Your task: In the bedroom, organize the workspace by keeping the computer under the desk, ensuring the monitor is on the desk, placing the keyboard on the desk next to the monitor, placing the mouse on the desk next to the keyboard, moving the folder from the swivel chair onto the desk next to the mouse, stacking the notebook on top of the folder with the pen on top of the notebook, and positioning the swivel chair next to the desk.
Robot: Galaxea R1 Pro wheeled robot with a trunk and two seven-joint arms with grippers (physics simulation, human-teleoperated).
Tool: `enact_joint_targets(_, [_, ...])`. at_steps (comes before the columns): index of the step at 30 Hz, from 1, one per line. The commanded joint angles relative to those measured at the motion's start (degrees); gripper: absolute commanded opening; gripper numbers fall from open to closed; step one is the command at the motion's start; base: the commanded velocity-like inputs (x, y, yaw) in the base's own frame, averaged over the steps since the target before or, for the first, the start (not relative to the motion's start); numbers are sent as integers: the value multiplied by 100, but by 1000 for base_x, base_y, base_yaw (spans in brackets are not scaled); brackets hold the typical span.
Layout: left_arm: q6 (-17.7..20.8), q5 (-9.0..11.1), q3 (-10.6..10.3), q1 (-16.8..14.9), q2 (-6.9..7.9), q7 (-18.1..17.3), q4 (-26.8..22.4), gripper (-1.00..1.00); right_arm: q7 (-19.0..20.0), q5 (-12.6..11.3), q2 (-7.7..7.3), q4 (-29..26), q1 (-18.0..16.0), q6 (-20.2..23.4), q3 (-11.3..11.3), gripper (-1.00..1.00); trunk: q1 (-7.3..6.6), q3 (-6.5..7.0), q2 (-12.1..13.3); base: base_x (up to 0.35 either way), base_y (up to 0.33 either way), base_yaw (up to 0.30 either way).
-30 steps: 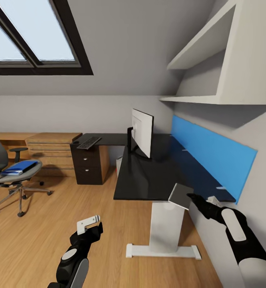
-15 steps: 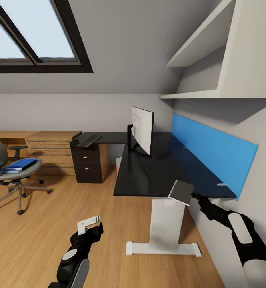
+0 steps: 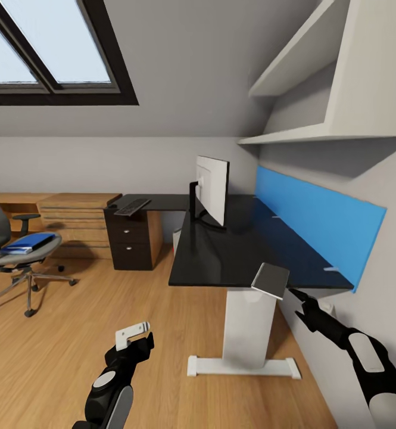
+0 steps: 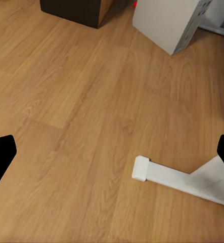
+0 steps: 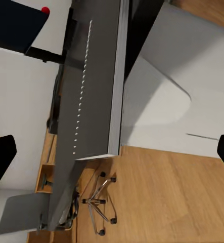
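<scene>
The notebook (image 3: 271, 279) sits tilted at about the middle of the desk's near edge, partly past the edge; in the right wrist view it is a grey slab (image 5: 89, 116) seen close up. The right gripper (image 3: 298, 302) is just beside and below it, fingers pointing up toward it with a gap between them; they look parted and apart from the notebook, though whether they touch it is hard to tell. The right arm reaches forward and up from the lower right, close along the wall under the blue panel (image 3: 317, 229).

The monitor (image 3: 212, 189) stands further back on the desk, its white back showing. The keyboard (image 3: 132, 207) lies on the far wing of the desk above the dark drawer unit (image 3: 126, 241). A corner of the computer (image 3: 177, 239) shows under the desk, and in the left wrist view it is a pale box (image 4: 167, 23).

The folder (image 3: 28, 242) lies on the seat of the chair (image 3: 16, 262), well apart at the left.

The left gripper (image 3: 132, 335) hangs low over the floor (image 3: 72, 333), arm bent, its fingers spread wide and holding nothing.
</scene>
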Motion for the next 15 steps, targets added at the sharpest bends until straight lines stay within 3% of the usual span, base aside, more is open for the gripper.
enact_joint_targets(1, [11,60,-8,-4,1,54,-7,100,24,-3,3,7,-6,38,-27,100,22,-25,-45,0,0,0])
enact_joint_targets(10, [8,60,-21,-4,1,54,-5,100,67,-9,15,30,-6,38,-55,100,220,-186,-406,0,0,0])
enact_joint_targets(15, [8,60,-25,-4,1,46,-6,100,69,-5,24,32,-6,38,-54,100,220,-186,-406,0,0,0])
